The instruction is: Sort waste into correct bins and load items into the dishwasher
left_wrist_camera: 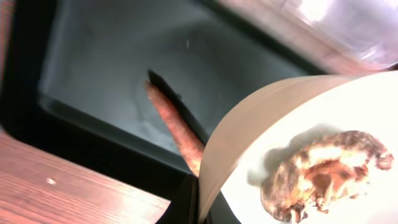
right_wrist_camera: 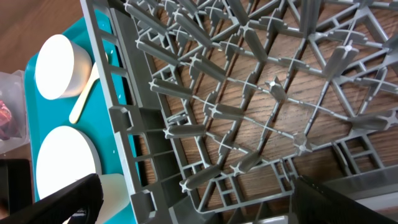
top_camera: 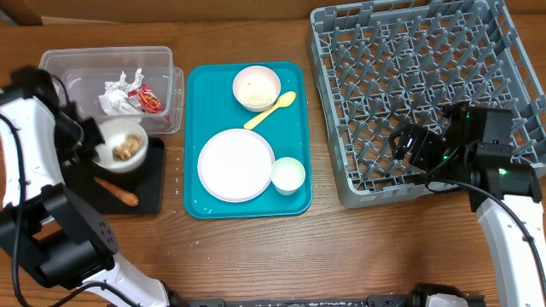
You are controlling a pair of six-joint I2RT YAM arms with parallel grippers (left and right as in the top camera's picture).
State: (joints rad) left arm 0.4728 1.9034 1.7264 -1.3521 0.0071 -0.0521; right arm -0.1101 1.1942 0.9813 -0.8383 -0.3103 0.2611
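Note:
My left gripper [top_camera: 95,143] is shut on the rim of a white bowl [top_camera: 121,145] and holds it tilted over the black tray [top_camera: 152,192]. In the left wrist view, the gripper [left_wrist_camera: 198,202] pinches the bowl [left_wrist_camera: 249,130]. Brown lumps [left_wrist_camera: 323,174] lie in the bowl. A carrot [left_wrist_camera: 177,127] lies in the tray [left_wrist_camera: 93,74]. The clear tub [top_camera: 60,61] holds crumpled paper [top_camera: 118,92] and a red wrapper [top_camera: 148,99]. My right gripper [top_camera: 408,143] is open and empty over the front left corner of the grey dish rack [top_camera: 409,51]; the right wrist view shows it [right_wrist_camera: 205,208] there too.
The teal tray [top_camera: 205,81] holds a bowl of rice [top_camera: 257,88], a yellow spoon [top_camera: 271,110], a plate [top_camera: 235,165] and a cup [top_camera: 287,175]. They also show in the right wrist view: bowl [right_wrist_camera: 59,65], spoon [right_wrist_camera: 84,96], plate [right_wrist_camera: 62,162].

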